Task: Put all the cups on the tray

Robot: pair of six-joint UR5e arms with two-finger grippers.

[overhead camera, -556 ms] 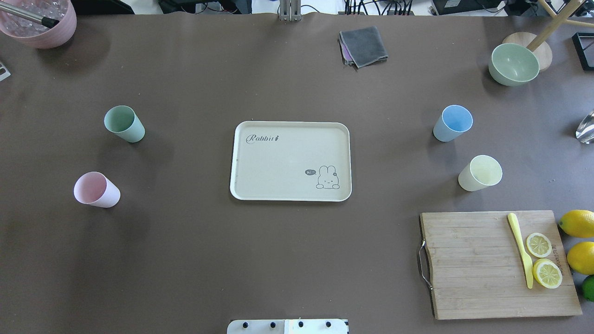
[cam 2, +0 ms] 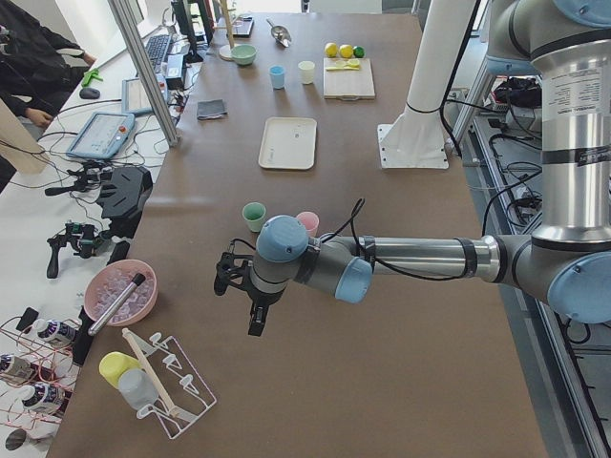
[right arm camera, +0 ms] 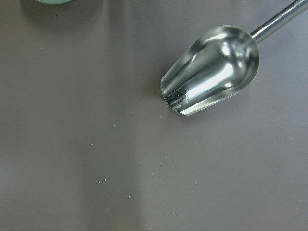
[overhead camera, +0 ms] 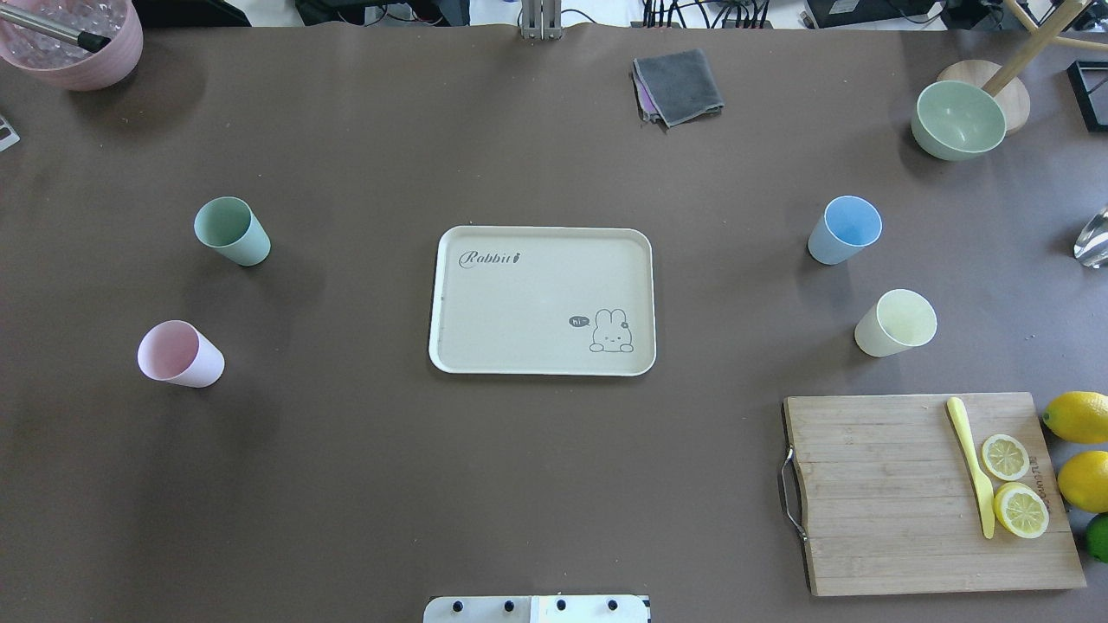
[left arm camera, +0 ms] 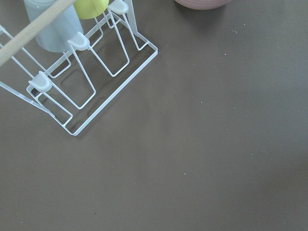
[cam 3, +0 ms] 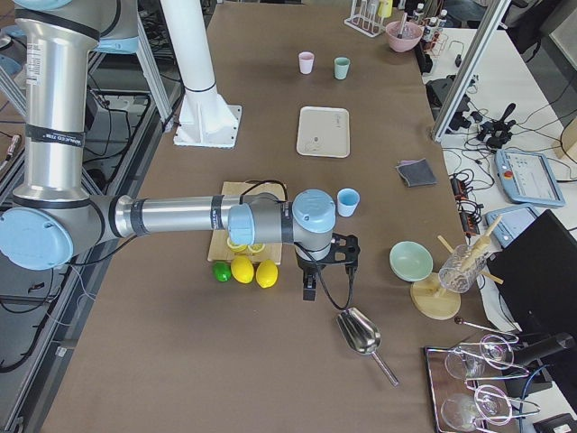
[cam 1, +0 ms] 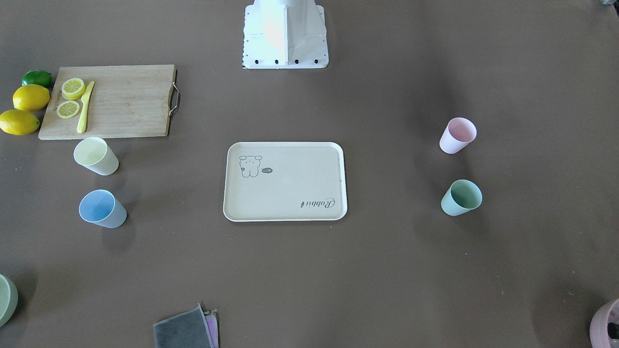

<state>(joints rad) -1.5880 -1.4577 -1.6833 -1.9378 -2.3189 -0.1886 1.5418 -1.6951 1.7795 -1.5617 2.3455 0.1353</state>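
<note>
Nearest, pink cup [overhead camera: 180,354] at left of the worktop [overhead camera: 346,484] and yellow cup [overhead camera: 896,323] at right, tray [overhead camera: 519,303] between, mint cup [overhead camera: 231,231] and blue cup [overhead camera: 844,229] farther out, all upright, apart from it; left pincer [cam 2: 254,320] and right pincer [cam 3: 308,287] open.

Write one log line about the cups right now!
tray empty | green cup, pink cup off tray, robot's left | blue cup, yellow cup off tray, robot's right | left gripper, right gripper away from cups, both open
</note>
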